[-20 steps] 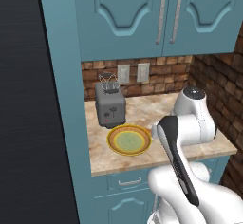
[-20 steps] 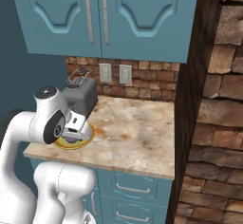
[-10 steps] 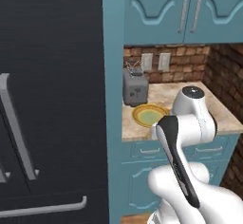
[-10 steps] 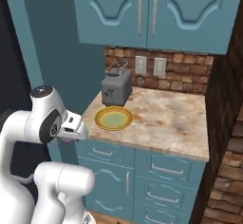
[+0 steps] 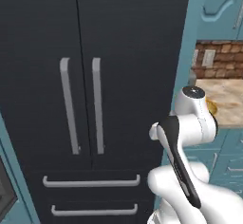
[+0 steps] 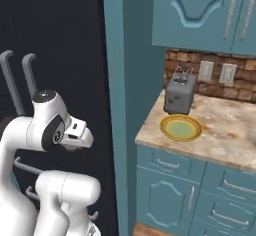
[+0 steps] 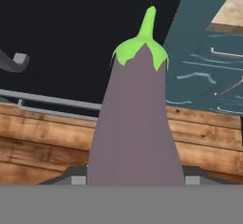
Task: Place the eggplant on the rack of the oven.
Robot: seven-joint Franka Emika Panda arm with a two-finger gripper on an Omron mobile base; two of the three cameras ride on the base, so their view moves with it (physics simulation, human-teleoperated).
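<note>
Claw: it holds the eggplant (image 7: 136, 118) at its thick end.
Long axis: it runs straight out from the claw, green stem (image 7: 149, 23) leading.
Ahead: black fridge (image 5: 95, 76), wooden floor (image 7: 42, 142) below.

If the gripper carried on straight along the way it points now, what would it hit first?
Probably the wooden floor, near the foot of the black fridge. In the hand view the gripper, holding the eggplant, looks down at floor planks with the fridge's lower drawers behind; depth is unclear.

the eggplant (image 7: 135, 123) hides the fingertips, and its lower end is cut off.
</note>
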